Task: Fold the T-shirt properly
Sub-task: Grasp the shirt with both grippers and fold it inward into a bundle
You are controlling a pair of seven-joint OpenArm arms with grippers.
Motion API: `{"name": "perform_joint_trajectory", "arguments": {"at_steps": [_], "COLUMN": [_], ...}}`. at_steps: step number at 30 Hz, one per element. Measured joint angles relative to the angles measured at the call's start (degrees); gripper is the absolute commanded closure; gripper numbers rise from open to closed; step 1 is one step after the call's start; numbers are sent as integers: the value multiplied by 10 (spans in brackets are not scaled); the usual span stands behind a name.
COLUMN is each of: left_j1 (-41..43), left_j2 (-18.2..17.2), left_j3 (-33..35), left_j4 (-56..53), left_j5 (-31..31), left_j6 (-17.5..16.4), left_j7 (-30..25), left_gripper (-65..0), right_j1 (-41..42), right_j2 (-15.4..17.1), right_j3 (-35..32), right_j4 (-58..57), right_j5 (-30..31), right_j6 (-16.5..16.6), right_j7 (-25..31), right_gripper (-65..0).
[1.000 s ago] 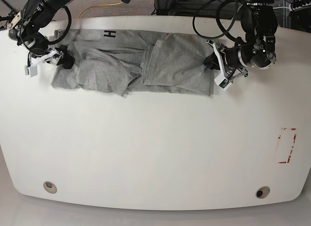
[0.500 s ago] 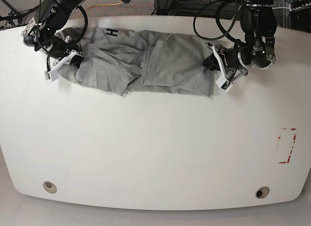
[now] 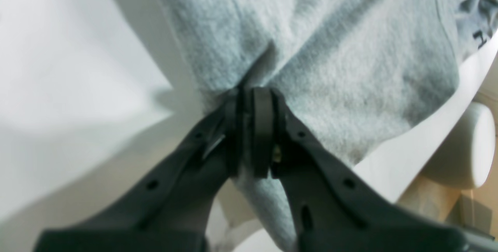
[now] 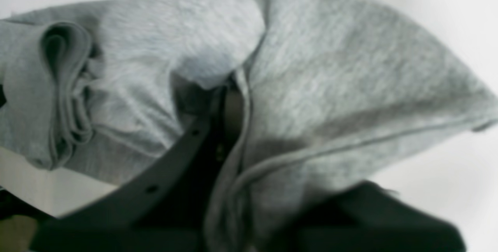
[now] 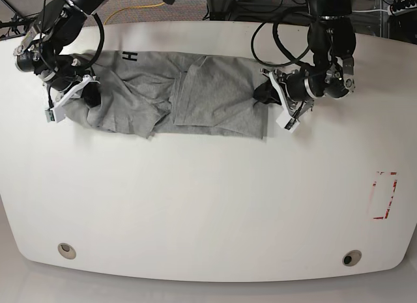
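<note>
Nearest me the broad white table (image 5: 195,205) lies bare; further back the crumpled heather-grey cotton T-shirt (image 5: 195,94) sprawls along its far edge. The left gripper (image 3: 251,127) is clamped on a pinch of cloth at one end, the right gripper (image 4: 233,104) closed on bunched fabric at the other. Both arms reach in from above, over the far edge. The grips look shallow, so a hard pull could slip the fabric free or drag it off the edge.

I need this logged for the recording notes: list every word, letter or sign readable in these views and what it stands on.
"H": black block letter on the T-shirt near its far edge, base view.
Dark mark at the shirt's edge, left wrist view: too blurred to read.
Red-and-white marking on the table: no legible text.
</note>
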Motion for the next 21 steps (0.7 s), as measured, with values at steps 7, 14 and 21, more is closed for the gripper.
{"name": "perform_joint_trajectory", "arguments": {"at_steps": [7, 14, 21], "left_j1": [-25, -25, -25], "left_j2": [50, 65, 64], "left_j3": [2, 2, 34], "left_j4": [-1, -1, -2], "left_j5": [101, 113, 120], "left_j6": [-2, -1, 1], "left_j7": [-9, -12, -15], "left_gripper": [-36, -36, -36], "right_j1": [34, 31, 41], "right_j2": [3, -3, -75], "right_j3": [1, -64, -122], "right_j4": [60, 60, 54], "right_j5": [51, 146, 152], "right_j6": [0, 0, 0], "right_j7": [-27, -29, -30], "right_gripper": [0, 0, 0]}}
